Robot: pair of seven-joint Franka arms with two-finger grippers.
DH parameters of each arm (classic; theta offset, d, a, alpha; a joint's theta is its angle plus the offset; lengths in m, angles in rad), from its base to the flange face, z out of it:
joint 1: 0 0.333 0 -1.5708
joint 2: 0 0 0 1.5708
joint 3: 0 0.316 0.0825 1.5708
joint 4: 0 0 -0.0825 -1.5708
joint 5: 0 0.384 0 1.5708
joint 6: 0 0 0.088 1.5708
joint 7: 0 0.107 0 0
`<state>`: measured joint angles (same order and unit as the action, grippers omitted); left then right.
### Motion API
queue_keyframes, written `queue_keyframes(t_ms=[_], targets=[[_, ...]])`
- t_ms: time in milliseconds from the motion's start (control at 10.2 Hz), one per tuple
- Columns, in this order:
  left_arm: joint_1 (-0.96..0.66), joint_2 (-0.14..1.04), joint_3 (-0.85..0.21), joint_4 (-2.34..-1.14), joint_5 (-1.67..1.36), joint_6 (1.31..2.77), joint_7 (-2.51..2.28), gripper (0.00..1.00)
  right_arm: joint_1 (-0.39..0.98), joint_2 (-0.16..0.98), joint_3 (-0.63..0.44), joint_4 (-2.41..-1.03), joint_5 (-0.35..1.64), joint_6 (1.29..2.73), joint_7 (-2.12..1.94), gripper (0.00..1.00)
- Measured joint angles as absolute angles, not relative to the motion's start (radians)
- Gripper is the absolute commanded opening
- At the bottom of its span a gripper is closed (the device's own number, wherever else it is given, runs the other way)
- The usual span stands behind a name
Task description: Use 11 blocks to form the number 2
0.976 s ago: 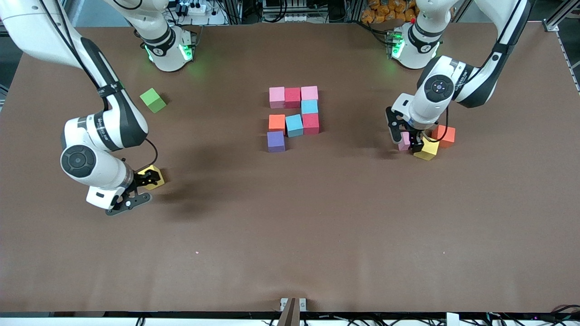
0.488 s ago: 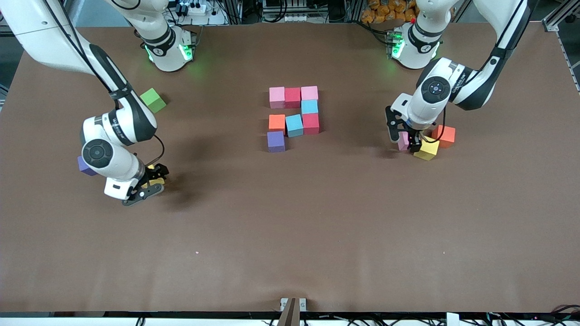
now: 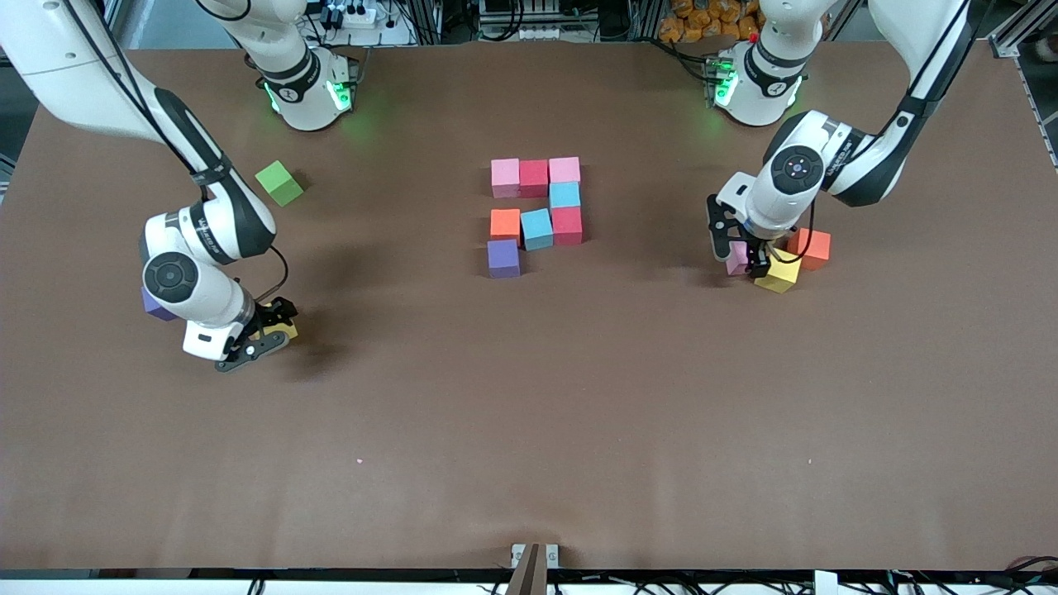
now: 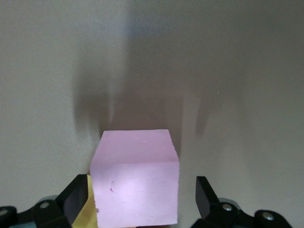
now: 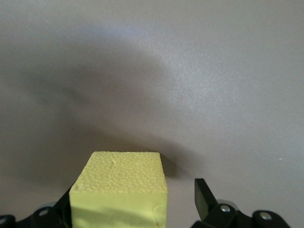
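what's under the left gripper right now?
A pink block sits between the open fingers of the left gripper, on the table. A yellow block lies beside it; the gripper hides their touching sides.

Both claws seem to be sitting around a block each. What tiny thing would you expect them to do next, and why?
Probably close the fingers. The left gripper is open around the pink block, beside a yellow block and an orange block; the right gripper is open around another yellow block. Neither block is gripped yet, and the number 2 is unfinished.
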<state>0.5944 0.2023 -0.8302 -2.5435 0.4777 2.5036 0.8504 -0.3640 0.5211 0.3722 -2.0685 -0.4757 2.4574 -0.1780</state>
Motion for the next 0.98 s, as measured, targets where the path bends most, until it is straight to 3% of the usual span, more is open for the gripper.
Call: queue_keyframes(t_ms=[98, 195, 488, 683, 780, 878, 976], targets=[[0.598, 0.206, -0.83, -2.544, 0.482, 2.506, 0.85, 1.0, -0.364, 0.527, 0.373, -2.069, -0.476, 2.46, -0.179, 0.19], [0.599, 0.21, -0.83, -2.544, 0.483, 2.508, 0.85, 1.0, -0.364, 0.529, 0.376, -2.069, -0.476, 2.461, -0.179, 0.04], [0.599, 0.224, -0.831, -2.544, 0.496, 2.517, 0.85, 0.97, -0.359, 0.529, 0.386, -2.069, -0.476, 2.461, -0.176, 0.0], [0.599, 0.234, -0.83, -2.544, 0.514, 2.526, 0.85, 0.73, -0.321, 0.527, 0.399, -2.058, -0.476, 2.464, -0.119, 0.0], [0.599, 0.237, -0.83, -2.543, 0.515, 2.537, 0.85, 0.53, -0.296, 0.526, 0.412, -2.041, -0.474, 2.456, -0.081, 0.0], [0.6, 0.238, -0.83, -2.543, 0.515, 2.549, 0.85, 0.43, -0.279, 0.525, 0.43, -2.017, -0.463, 2.43, -0.048, 0.0], [0.6, 0.238, -0.83, -2.543, 0.515, 2.554, 0.85, 0.42, -0.261, 0.525, 0.445, -1.994, -0.428, 2.394, -0.025, 0.0]])
